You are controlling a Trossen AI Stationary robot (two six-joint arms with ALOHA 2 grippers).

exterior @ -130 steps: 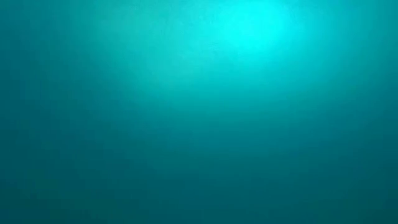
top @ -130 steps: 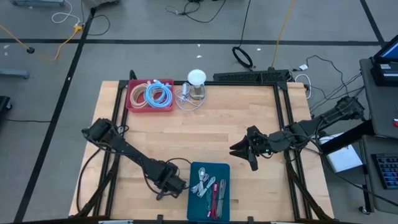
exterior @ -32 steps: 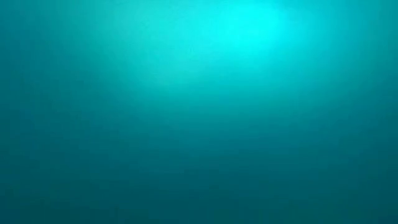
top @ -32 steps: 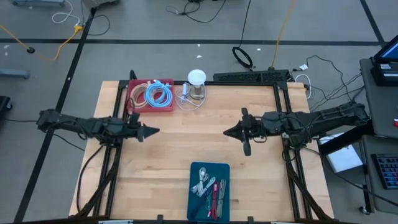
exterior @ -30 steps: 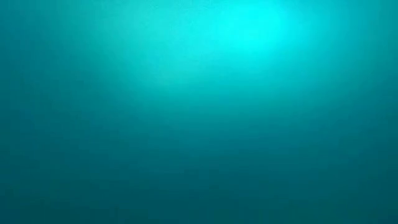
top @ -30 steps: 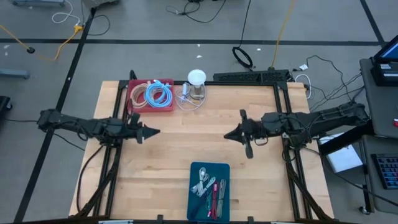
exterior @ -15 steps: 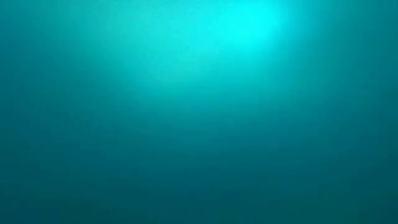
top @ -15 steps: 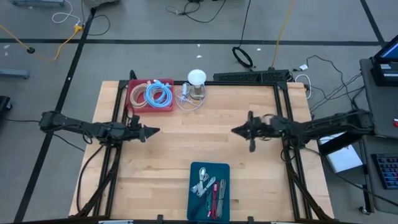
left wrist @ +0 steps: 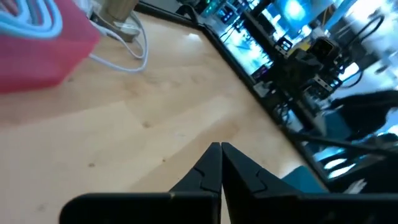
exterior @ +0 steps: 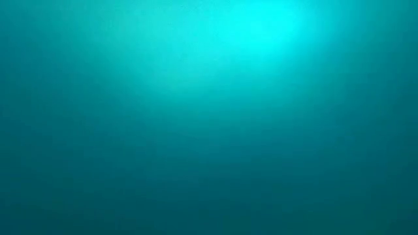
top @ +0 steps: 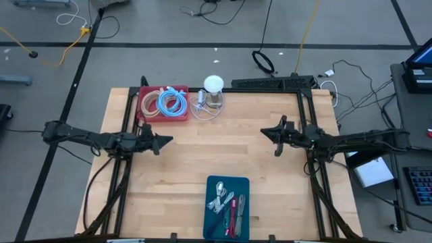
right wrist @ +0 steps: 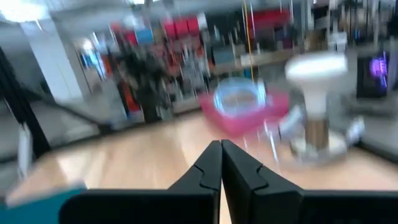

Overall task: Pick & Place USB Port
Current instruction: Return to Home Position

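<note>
A teal tray [top: 227, 206] at the table's near edge holds small white, red and dark cable pieces [top: 219, 199]; I cannot pick out a USB port among them. A red tray [top: 163, 103] with coiled blue and white cables stands at the far left. My left gripper [top: 169, 140] hovers shut over the table's left part, its fingertips [left wrist: 220, 148] closed with nothing between them. My right gripper [top: 263, 131] hovers shut over the right part, also with nothing between its fingertips [right wrist: 220, 145]. The low view is a blank teal field.
A white-topped stand [top: 213, 93] with a looped white cable stands at the far edge beside the red tray. A black bar [top: 273, 83] lies along the far right edge. Bare wood [top: 216, 145] lies between the two grippers.
My right gripper has drawn back toward the table's right edge and sunk lower, and has closed with nothing in it. The trays and the stand have not moved.
</note>
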